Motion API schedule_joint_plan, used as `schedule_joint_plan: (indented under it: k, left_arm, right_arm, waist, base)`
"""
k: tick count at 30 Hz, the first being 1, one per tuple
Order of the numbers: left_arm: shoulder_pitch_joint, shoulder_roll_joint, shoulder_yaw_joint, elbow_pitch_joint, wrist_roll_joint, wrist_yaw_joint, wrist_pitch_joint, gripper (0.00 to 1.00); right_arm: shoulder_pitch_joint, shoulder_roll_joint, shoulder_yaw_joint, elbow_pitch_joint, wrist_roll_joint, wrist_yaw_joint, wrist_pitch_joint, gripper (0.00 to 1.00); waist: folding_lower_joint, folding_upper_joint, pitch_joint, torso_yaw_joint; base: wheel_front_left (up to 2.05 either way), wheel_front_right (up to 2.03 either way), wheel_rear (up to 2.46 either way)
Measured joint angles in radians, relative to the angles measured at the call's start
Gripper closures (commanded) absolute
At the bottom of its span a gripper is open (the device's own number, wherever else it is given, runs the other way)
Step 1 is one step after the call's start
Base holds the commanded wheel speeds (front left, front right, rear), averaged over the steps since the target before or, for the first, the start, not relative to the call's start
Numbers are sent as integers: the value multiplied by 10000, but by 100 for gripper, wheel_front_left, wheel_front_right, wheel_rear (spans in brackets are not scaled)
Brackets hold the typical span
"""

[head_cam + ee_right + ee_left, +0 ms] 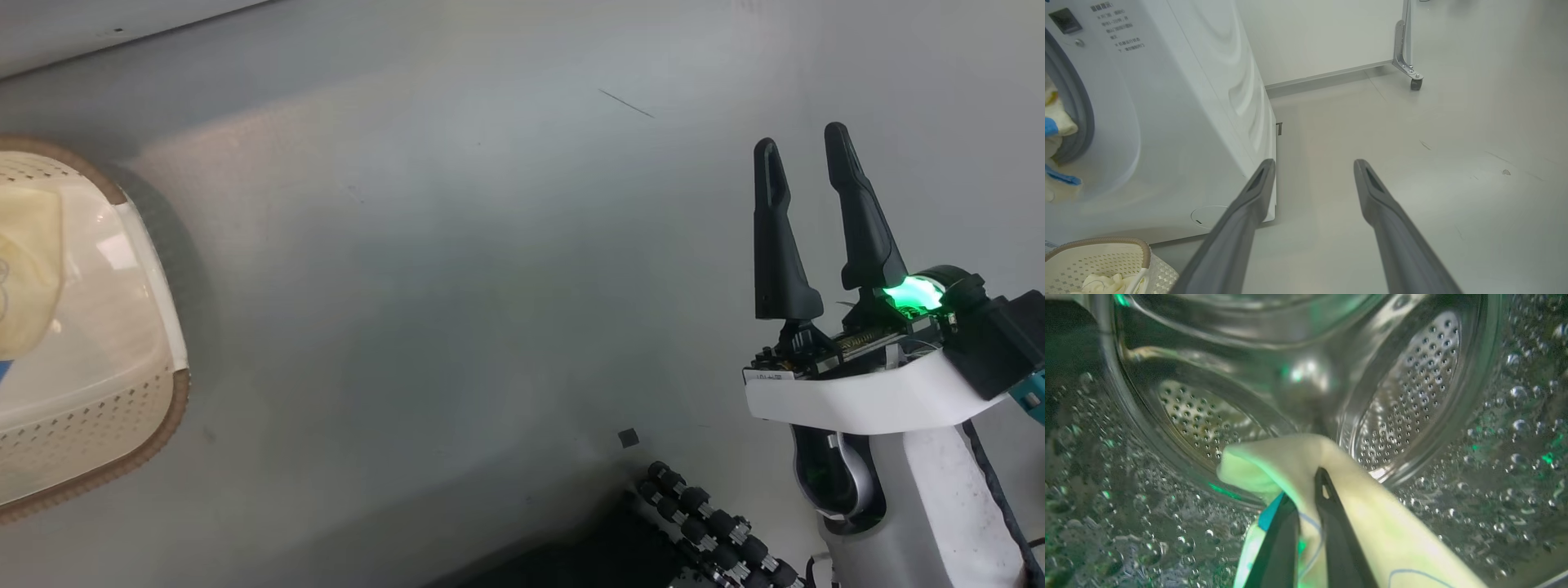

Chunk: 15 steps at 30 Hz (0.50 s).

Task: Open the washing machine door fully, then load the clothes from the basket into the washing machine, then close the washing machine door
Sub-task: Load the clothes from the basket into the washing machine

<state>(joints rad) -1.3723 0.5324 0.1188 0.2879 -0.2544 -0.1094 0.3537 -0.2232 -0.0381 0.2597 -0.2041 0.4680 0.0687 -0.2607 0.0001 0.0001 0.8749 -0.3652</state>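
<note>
In the head view, the small cream plastic basket with perforated sides and a brown woven-look rim stands on the grey floor at the left edge, and some of the soft pale cream-yellow clothes lie in it. At the right, the right gripper hovers released, its two dark fingers wide apart. In the left wrist view, the left gripper is inside the perforated steel drum, clenched on a fold of the clothes. In the right wrist view, the big white boxy washing machine is at the left, the clothes showing inside its grey rubber seal, and the basket stands just in front of it
</note>
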Motion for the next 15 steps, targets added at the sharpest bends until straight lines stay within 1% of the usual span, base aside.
schedule_joint_plan:
  k: [3, 5, 6, 10, 13, 15]
  left_arm:
    - [-542, 198, -27, -196, 293, 48, -506, 100]
    - [-690, 205, -31, -249, 387, 88, -671, 100]
    - [-958, 221, -121, -357, 541, 121, -1026, 100]
    - [-1415, 399, -355, -445, 892, 117, -1340, 100]
    - [-1911, 458, -430, -447, 989, 121, -1707, 100]
    - [-2261, 529, -533, -485, 1279, 180, -2117, 100]
  right_arm:
    - [-163, 4, 67, 10, 150, -13, 0, 0]
    - [-178, -2, 67, 10, 157, -23, 0, 0]
    - [-200, 2, 81, 31, 228, -25, 0, 0]
    - [-363, 8, 180, 67, 336, -27, 0, 0]
    - [-507, 10, 234, 92, 385, -27, 0, 0]
    - [-565, 8, 299, 109, 428, -27, 0, 0]
  waist:
    - [0, 0, 238, -174]
    - [0, 0, 311, -224]
    - [0, 0, 442, -312]
    - [-1, 0, 604, -433]
    - [-1, 0, 733, -532]
    - [-1, 0, 846, -600]
  base:
    - [0, 0, 0]
    - [0, 0, 0]
    - [0, 0, 0]
    - [0, 0, 0]
    - [0, 0, 0]
    - [0, 0, 0]
